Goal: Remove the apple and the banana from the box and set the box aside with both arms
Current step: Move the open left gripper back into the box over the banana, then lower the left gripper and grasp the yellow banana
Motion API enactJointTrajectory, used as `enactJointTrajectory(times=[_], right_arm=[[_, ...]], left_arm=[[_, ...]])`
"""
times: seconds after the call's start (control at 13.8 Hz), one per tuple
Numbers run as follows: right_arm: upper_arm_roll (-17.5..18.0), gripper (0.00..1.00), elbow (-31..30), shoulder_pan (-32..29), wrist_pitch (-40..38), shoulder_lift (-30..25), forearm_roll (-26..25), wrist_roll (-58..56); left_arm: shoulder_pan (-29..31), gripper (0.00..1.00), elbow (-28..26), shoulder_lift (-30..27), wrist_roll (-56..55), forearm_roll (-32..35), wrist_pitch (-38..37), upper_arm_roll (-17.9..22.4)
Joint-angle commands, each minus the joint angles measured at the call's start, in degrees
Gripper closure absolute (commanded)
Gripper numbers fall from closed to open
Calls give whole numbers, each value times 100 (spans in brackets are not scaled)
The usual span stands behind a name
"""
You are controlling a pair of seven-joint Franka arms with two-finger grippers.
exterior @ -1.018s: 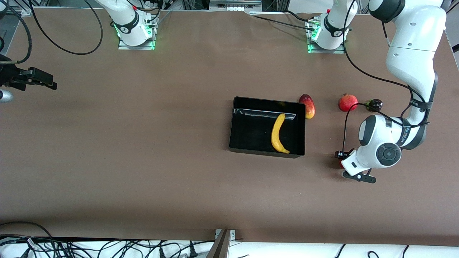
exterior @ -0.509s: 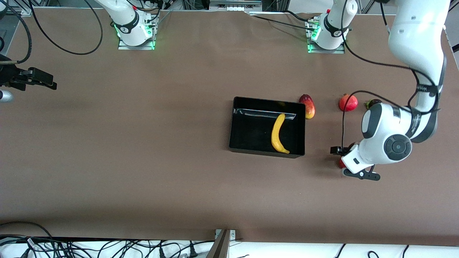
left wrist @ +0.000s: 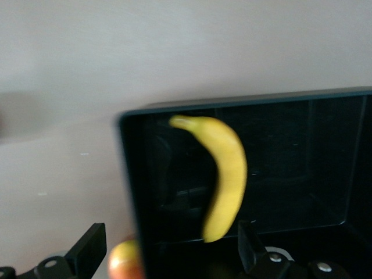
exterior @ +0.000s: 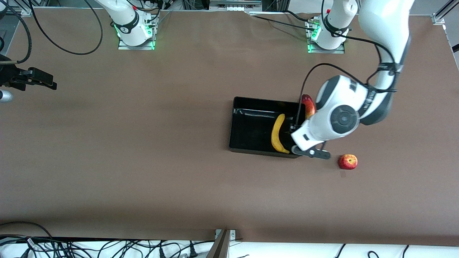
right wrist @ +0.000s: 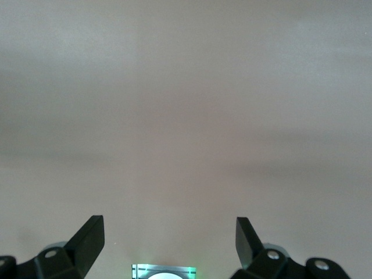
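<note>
Small round red apple [exterior: 348, 161] already out on brown bench [exterior: 143, 143]. We hang left gripper [left wrist: 168, 256], fingers spread, over long yellow banana [exterior: 278, 133] in shiny black box [exterior: 251, 134] because it goes next. Right gripper [right wrist: 168, 244] waits, fingers spread.

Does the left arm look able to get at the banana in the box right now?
Probably yes. The left gripper hangs open over the box edge, and the banana lies uncovered with nothing on it.

Left tool [left wrist: 168, 253] has swung from above the apple [exterior: 348, 161] to over the box [exterior: 251, 143] — the apple now lies uncovered on the table [exterior: 143, 161], released.
</note>
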Motion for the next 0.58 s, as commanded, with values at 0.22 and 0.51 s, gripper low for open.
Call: enactJointTrajectory(times=[0.22,0.51], right_arm=[[-6,0,85,-15,-57,21,51,57],[-6,0,85,-15,-57,21,51,57]], left_arm=[[-206,0,-1025,180,-565,26,1356,-76],[-242,0,-1473,347,-881,246,2145,-76]])
